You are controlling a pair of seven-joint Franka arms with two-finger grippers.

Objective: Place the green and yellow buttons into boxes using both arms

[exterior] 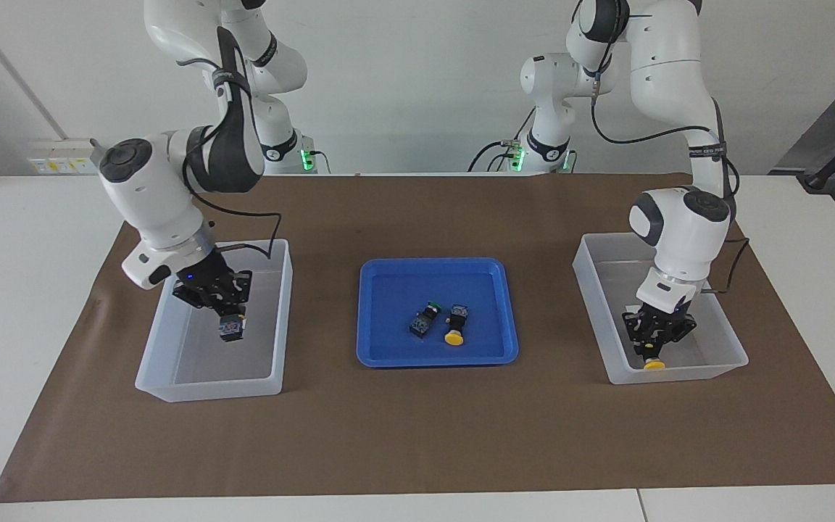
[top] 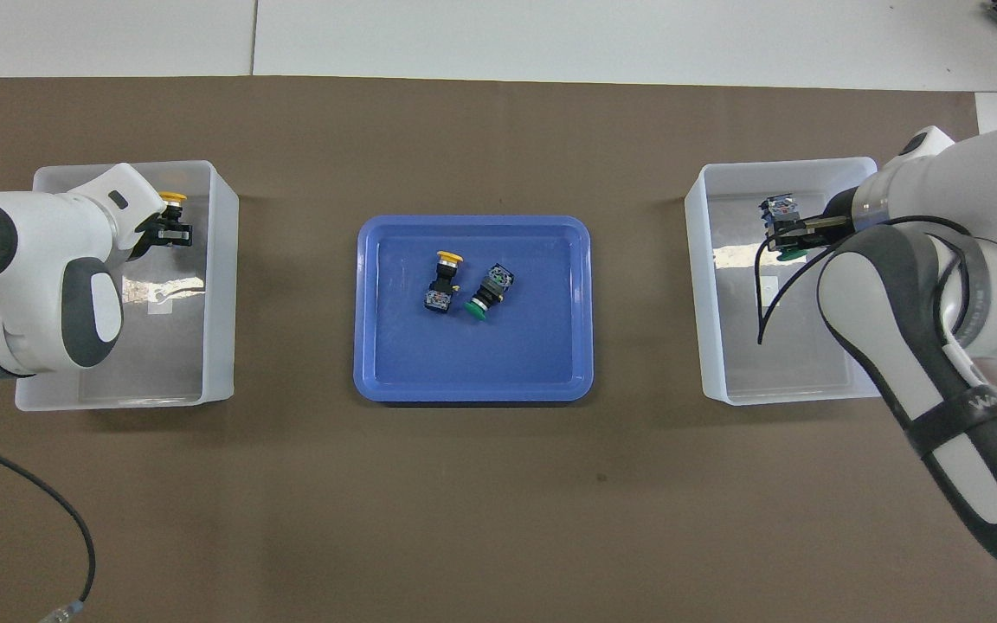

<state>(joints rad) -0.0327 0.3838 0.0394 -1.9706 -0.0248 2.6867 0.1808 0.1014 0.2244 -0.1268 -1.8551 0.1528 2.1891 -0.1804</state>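
Facing view: right gripper (exterior: 223, 316) clamped on a green button (exterior: 230, 329), hanging inside the box (exterior: 281, 319) at the right arm's end of the table. Left gripper (exterior: 652, 349) clamped on a yellow button (exterior: 653, 364), low in the other box (exterior: 595, 319).

Overhead view: one yellow button (top: 443, 279) and one green button (top: 486, 294) lie mid-tray (top: 377, 363). They look light, rigid, with slick caps; best gripped across the blocky body.
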